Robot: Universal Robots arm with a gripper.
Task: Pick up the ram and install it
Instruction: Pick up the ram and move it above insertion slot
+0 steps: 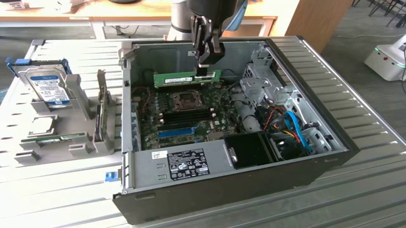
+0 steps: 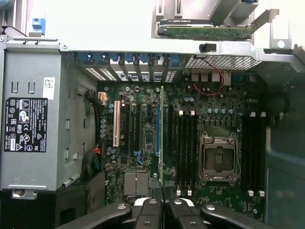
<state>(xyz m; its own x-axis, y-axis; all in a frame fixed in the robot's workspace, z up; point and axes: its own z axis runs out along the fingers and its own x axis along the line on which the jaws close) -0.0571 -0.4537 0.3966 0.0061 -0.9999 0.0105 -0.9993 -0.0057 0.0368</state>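
Gripper: the gripper (image 1: 204, 71) hangs over the far side of the open computer case (image 1: 330, 142), its jaws clamped on the ram's top edge.
Ram: the ram (image 1: 187, 78) is held level in the air above the motherboard (image 1: 190, 121), close to the case's far wall.
Wrist view: the stick appears edge-on, parallel to the black memory slots (image 2: 183, 143).
Bench: the case sits mid-bench (image 1: 355, 199); a hard drive (image 1: 47, 85) stands near the edge at the exterior view's left.

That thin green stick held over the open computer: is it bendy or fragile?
Probably stiff: the ram juts sideways from the gripper without sagging. Likely light, since the wrist view shows it very thin edge-on. Being a bare circuit board, it is probably fragile.
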